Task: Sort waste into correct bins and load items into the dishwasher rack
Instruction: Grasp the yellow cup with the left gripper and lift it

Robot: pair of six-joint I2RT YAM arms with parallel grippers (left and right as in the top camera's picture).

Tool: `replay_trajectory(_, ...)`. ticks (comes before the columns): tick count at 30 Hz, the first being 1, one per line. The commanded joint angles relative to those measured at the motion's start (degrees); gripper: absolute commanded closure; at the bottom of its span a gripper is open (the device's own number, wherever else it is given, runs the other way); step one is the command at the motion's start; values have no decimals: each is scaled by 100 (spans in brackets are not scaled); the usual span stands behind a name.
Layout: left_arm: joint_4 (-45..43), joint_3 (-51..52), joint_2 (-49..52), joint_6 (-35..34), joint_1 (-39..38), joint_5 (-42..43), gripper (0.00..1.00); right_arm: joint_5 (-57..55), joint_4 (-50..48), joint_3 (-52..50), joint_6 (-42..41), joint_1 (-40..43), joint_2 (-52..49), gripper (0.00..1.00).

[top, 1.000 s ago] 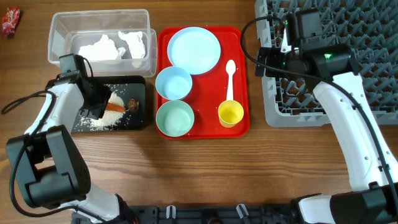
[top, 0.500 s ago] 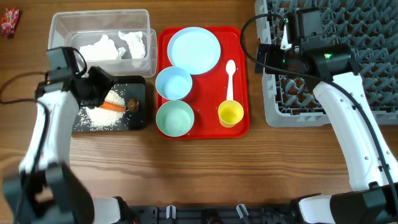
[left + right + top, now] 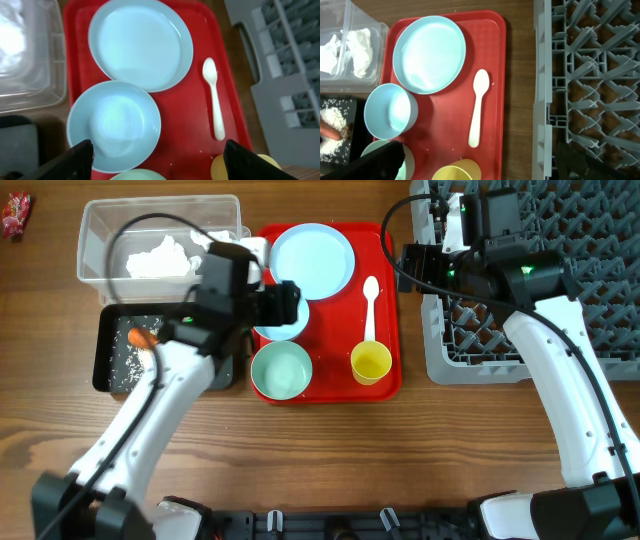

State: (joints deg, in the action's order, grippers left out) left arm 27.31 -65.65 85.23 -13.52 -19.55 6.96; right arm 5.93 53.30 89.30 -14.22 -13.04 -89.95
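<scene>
Left gripper [image 3: 159, 161] above light-blue bowl [image 3: 114, 125]

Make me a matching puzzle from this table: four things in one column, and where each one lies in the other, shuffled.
Things:
1. spoon
2. napkins
3. carrot
4. wrapper

Places:
A. in the black tray
B. on the bare table
C. on the red tray
D. in the clear tub

Pairs: 1-C, 2-D, 3-A, 4-B
</scene>
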Motion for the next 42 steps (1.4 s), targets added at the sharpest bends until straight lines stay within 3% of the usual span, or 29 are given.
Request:
replay_trajectory(1,-101,-48,396,404,-249,-295,19,138,24,22,74,20,-59,0)
replay_trajectory(7,-269,-48,459,870,-866,-39,20,94,7,22,72,20,-59,0)
replay_trajectory(15,-402,-48,1010,881,-1576,116,23,-101,66,22,74,20,-59,0)
replay_trajectory(23,-656,-48,1541,879,-1768,546,29,-105,136,22,74,20,-59,0)
replay_trajectory(28,-422,-17,1541,879,-1768,544,52,-103,140,22,70,20,-59,0)
replay_trajectory(33,-339,7,1733,879,-1773,542,63,-103,177,22,72,20,-59,0)
replay_trajectory(35,-365,7,1786,876,-1773,542,77,-103,212,22,72,20,-59,0)
replay_trajectory(40,-533,7,1786,702,-1770,542,96,-122,229,22,74,20,-59,0)
replay_trajectory(42,-560,4,1786,586,-1766,542,96,-120,229,22,70,20,-59,0)
